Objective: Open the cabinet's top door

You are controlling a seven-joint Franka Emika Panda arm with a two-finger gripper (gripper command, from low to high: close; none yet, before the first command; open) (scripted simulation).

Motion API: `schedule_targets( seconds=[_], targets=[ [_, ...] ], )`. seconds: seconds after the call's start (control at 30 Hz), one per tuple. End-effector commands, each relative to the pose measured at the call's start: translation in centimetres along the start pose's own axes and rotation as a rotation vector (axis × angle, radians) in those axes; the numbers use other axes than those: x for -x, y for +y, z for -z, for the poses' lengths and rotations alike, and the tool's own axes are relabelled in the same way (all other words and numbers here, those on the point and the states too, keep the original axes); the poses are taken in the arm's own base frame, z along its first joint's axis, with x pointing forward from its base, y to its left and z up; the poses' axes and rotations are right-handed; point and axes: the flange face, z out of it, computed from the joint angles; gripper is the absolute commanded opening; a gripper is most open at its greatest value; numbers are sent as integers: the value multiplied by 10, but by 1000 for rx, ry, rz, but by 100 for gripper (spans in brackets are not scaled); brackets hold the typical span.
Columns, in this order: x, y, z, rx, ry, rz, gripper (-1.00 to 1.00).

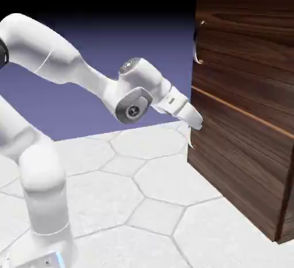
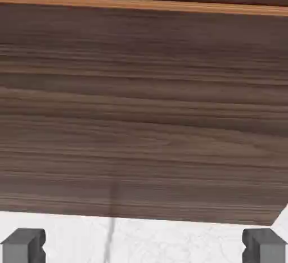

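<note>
I see the tall dark-brown walnut-grain cabinet [image 1: 247,117] ahead of my jaws [image 1: 195,124], its upper wood-grain top door [image 1: 247,37] shut, above them. Its small curved silver handle [image 1: 197,51] is untouched; my jaws stand spread and empty, so everything remains.

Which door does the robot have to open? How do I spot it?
Find the big dark wooden cabinet on the exterior view's right. A thin light seam splits its front. The top door is the panel above it, with the higher small silver handle.

No readable text, labels, brands or numbers, bare wood-grain cabinet [image 1: 247,106] front
</note>
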Motion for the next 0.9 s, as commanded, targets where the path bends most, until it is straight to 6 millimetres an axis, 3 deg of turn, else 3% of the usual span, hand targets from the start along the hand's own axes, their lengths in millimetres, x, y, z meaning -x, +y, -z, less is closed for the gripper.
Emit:
schedule_targets(
  seconds=[0.0, 0.2, 0.4, 0.53, 0.63, 0.77, 0.87],
  targets=[
    [-11, -6, 12, -17, 33, -27, 0],
    [-59, -45, 92, -131, 218, -160, 0],
    [-69, -90, 168, -256, 374, -233, 0],
    [-56, -125, 206, -337, 457, -246, 0],
    [-39, -154, 224, -394, 506, -239, 0],
    [-7, -195, 230, -457, 553, -209, 0],
    [20, -224, 219, -493, 572, -174, 0]
  ],
)
